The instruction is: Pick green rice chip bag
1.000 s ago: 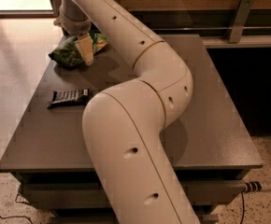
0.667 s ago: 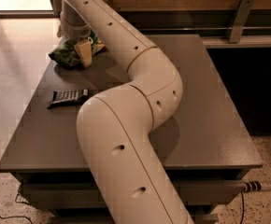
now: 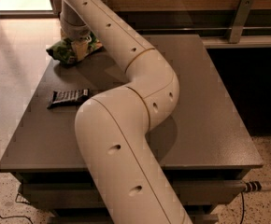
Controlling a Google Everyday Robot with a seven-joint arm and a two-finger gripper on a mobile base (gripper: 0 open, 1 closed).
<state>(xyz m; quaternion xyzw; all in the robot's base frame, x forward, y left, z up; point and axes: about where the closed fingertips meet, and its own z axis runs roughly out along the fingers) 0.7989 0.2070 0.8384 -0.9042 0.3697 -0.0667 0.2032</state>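
Note:
The green rice chip bag (image 3: 60,53) lies crumpled at the far left corner of the grey table (image 3: 210,106). Its middle is covered by my gripper (image 3: 78,45), which is down on top of the bag at the end of the long cream arm (image 3: 140,78). The arm sweeps from the bottom middle up to the top left and hides the gripper's far side.
A black candy bar (image 3: 68,96) with white print lies on the table's left side, close to the arm's elbow. A wooden wall with a metal bracket (image 3: 238,17) runs behind the table. A cable plug (image 3: 257,186) sticks out at the lower right.
The arm's elbow has swung a little to the left and towards the camera. The gripper stays on the green bag, and the bag has barely moved.

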